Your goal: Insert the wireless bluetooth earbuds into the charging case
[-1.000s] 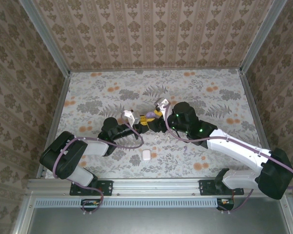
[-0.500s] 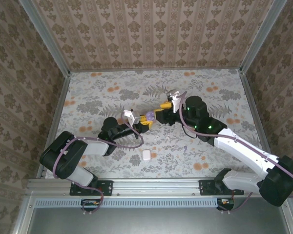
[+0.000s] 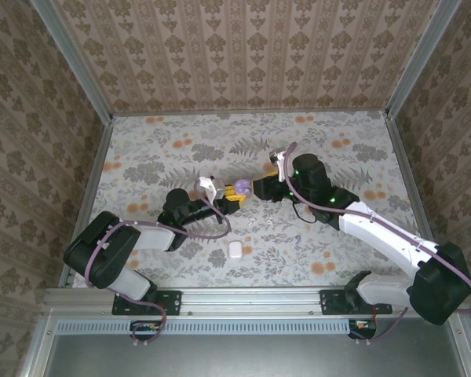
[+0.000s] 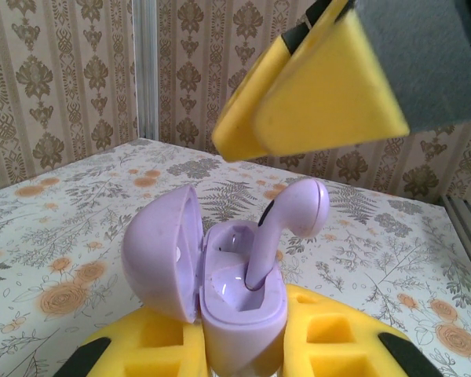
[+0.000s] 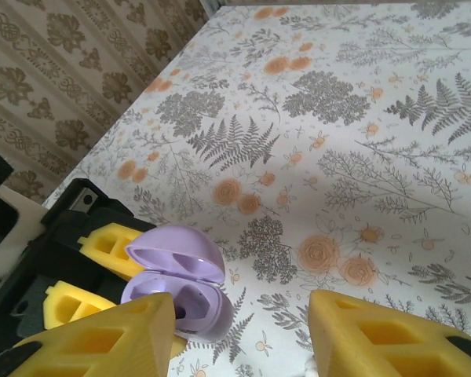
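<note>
Nearest the arm bases, a small white rounded object (image 3: 235, 250) lies alone on the flowered counter (image 3: 353, 165); two tiny pale specks sit just beyond it, too small to identify, possibly loose pieces. Farther in, the left gripper (image 3: 232, 196) is clamped on the base of the charging case (image 4: 220, 290), which is lilac and held off the counter with its hinged lid swung open away from the arm bases; one lilac earbud (image 4: 294, 212) stands stem-down in a well of the case, its head sticking up above the rim. Just beyond, the right gripper (image 5: 239, 330) hovers above the case with its yellow fingers (image 5: 102, 338) apart and nothing between them.
</note>
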